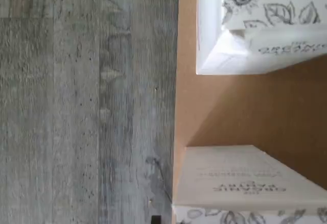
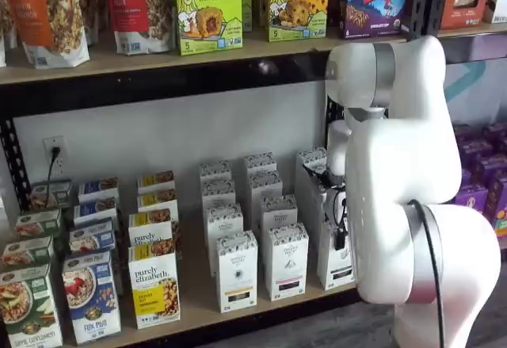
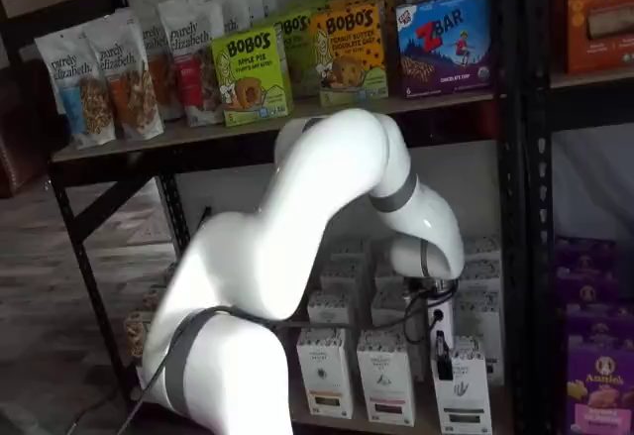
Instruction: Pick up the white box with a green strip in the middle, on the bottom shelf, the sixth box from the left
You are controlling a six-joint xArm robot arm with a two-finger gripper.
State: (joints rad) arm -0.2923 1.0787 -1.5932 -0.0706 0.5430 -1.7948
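white box (image 3: 463, 390) at shelf's front edge

Upright white box (image 3: 463, 392), bottom shelf (image 2: 198, 304) front

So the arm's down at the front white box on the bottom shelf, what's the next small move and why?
Probably finish closing, then lift straight up. In a shelf view the gripper hangs right over the white box at the front of the bottom shelf, but the fingers show side-on, so a firm grip isn't confirmed yet.
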